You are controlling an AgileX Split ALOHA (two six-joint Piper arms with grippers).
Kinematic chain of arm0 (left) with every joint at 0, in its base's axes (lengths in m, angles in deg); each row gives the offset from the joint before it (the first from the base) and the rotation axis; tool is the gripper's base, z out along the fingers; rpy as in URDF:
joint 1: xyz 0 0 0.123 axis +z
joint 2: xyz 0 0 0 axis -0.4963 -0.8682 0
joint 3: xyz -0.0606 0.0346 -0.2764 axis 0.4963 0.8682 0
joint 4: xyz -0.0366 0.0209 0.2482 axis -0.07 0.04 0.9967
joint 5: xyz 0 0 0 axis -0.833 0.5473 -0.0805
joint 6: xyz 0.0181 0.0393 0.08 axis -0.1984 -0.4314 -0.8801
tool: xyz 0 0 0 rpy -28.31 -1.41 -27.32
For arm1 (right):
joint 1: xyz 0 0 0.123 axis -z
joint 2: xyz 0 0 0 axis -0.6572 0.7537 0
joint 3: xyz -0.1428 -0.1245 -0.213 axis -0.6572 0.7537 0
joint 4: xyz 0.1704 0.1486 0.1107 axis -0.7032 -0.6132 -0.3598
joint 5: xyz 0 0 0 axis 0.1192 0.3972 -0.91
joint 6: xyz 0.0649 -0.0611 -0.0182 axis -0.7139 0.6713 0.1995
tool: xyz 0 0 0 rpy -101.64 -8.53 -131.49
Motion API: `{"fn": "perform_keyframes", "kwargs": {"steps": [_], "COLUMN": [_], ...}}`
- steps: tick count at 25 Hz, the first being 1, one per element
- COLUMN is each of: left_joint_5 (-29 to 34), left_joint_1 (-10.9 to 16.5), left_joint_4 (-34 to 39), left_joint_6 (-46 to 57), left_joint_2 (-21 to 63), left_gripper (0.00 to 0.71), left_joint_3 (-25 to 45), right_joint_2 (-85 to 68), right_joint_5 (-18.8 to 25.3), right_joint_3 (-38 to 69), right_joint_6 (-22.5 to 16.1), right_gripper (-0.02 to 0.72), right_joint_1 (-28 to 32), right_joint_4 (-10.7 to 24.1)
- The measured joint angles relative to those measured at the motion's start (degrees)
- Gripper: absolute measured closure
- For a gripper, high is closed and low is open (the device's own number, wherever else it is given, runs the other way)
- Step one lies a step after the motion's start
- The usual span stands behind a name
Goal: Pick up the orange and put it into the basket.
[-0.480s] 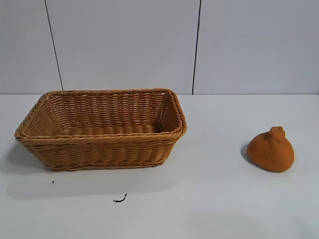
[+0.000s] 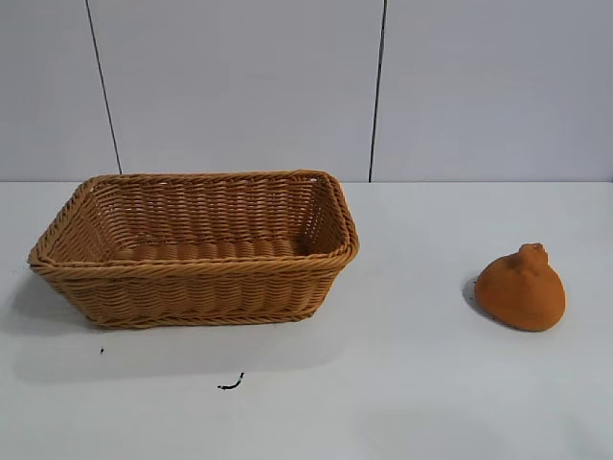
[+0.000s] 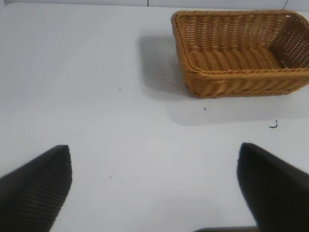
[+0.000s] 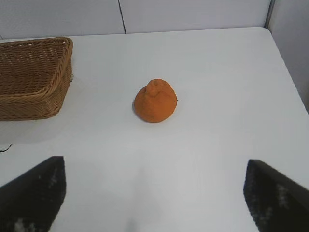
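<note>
Orange (image 2: 520,288) on table, apart from basket (image 2: 192,266), both pincers edge-cropped.

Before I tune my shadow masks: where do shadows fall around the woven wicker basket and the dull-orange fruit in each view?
Exterior view: a soft shadow spreads on the white table in front of the tan woven wicker basket; a thin one hugs the dull-orange pear-shaped orange. Left wrist view: shadow beside and below the basket. Right wrist view: faint shade edging the orange.
</note>
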Motion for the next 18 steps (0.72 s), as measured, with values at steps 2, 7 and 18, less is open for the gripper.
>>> {"fn": "perform_keyframes", "kwargs": {"steps": [2, 7, 18], "left_joint_5": [0.0, 0.0, 0.0], "left_joint_1": [0.0, 0.0, 0.0], "left_joint_4": [0.0, 0.0, 0.0], "left_joint_6": [0.0, 0.0, 0.0], "left_joint_2": [0.0, 0.0, 0.0], "left_gripper": [0.044, 0.044, 0.044], "left_joint_3": [0.0, 0.0, 0.0], "right_joint_2": [5.7, 23.6, 63.2], "right_joint_5": [0.2, 0.4, 0.4], "right_joint_3": [-2.3, -10.2, -33.1], "right_joint_6": [0.0, 0.0, 0.3], "right_gripper": [0.010, 0.010, 0.010], "right_joint_1": [0.0, 0.0, 0.0], "right_joint_4": [0.0, -0.1, -1.0]}}
